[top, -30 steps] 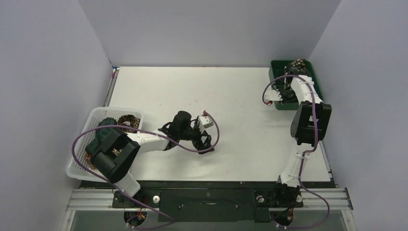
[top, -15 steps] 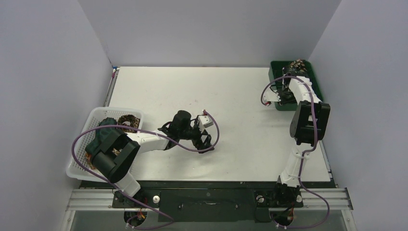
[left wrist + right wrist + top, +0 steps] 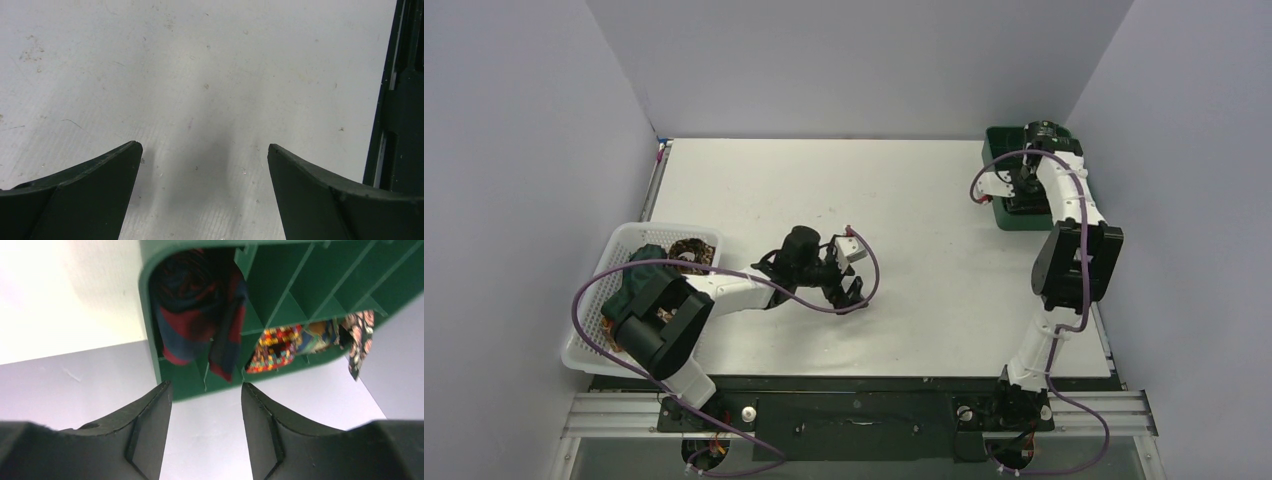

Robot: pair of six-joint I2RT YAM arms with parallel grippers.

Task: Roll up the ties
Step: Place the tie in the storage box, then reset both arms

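Observation:
A rolled navy tie with red stripes [image 3: 192, 305] sits in a corner compartment of the green tray [image 3: 320, 285], one end draped over a divider. A multicoloured tie [image 3: 275, 347] and a floral tie [image 3: 360, 332] fill neighbouring compartments. My right gripper [image 3: 206, 385] hangs open and empty above the tray [image 3: 996, 140], apart from the navy tie. In the top view the right gripper [image 3: 1022, 195] is over the tray's near part. My left gripper [image 3: 203, 146] is wide open over bare table, holding nothing; from above the left gripper [image 3: 849, 290] is left of centre.
A white mesh basket [image 3: 589, 345] at the near left holds a brown-gold tie [image 3: 689, 250] and a dark green tie [image 3: 646, 255]. A dark rail [image 3: 400, 100] runs along the right edge of the left wrist view. Grey walls enclose the table on three sides.
My right gripper has opened and has risen a little. The left arm has hardly moved.

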